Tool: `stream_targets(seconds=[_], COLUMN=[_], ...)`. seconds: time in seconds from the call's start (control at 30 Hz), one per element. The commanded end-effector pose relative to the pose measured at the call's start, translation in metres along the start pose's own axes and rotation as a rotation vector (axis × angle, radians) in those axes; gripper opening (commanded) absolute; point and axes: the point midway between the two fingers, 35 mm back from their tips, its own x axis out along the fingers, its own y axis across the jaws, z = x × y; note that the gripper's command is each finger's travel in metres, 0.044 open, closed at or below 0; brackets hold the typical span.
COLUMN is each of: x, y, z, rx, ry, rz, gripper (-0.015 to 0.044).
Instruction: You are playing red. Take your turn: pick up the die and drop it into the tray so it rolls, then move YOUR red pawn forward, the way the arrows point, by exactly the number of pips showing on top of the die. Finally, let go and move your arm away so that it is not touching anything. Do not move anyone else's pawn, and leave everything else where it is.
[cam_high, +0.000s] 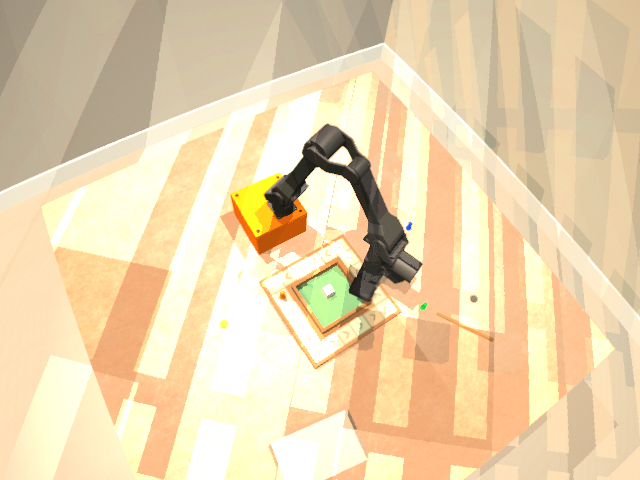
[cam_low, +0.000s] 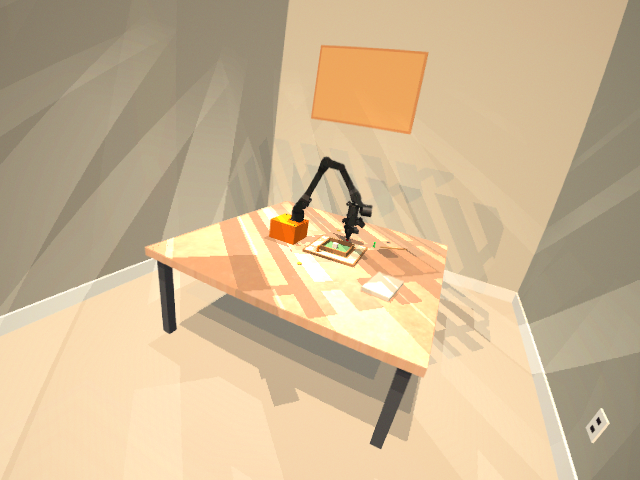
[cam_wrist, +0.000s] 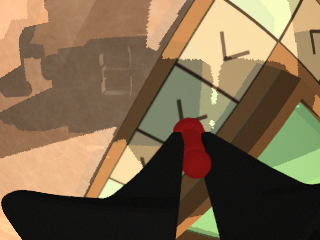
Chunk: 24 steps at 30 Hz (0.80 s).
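My gripper (cam_high: 360, 296) (cam_low: 347, 239) (cam_wrist: 190, 140) is shut on the red pawn (cam_wrist: 196, 162), which sits between the fingertips. The fingers point down over the track board (cam_high: 333, 341) (cam_low: 356, 258) (cam_wrist: 207, 42). In the wrist view the pawn's head overlaps a shaded arrow square beside the tray wall; its height above the board cannot be told. The white die (cam_high: 328, 290) (cam_low: 334, 244) lies in the green-floored tray (cam_high: 330, 312) (cam_wrist: 295, 150); its top pips are not readable. An orange pawn (cam_high: 282, 295) stands on the board's left side.
A green pawn (cam_high: 423, 305) (cam_low: 374, 244), a stick (cam_high: 465, 326) and a dark disc (cam_high: 473, 298) lie right of the board. A blue pawn (cam_high: 408, 226) is behind the arm. A yellow disc (cam_high: 223, 323) (cam_low: 299, 263), white slab (cam_high: 320, 444) (cam_low: 382, 286) and orange base box (cam_high: 281, 232) surround the board.
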Motion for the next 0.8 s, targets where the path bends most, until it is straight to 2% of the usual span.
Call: stream_targets(seconds=[0.0,0.4,0.7,0.77], x=[0.003,0.019,0.015,0.004], y=[-0.001,-0.001,0.0,0.0], z=[0.001,0.001,0.002,0.003], rx=[0.005,0.005,0.0,0.001], ry=[-0.006,-0.005,-0.008,-0.008], rz=[-0.007,-0.007,-0.002,-0.003], gripper=[0.0,0.0,0.0236,0.0289])
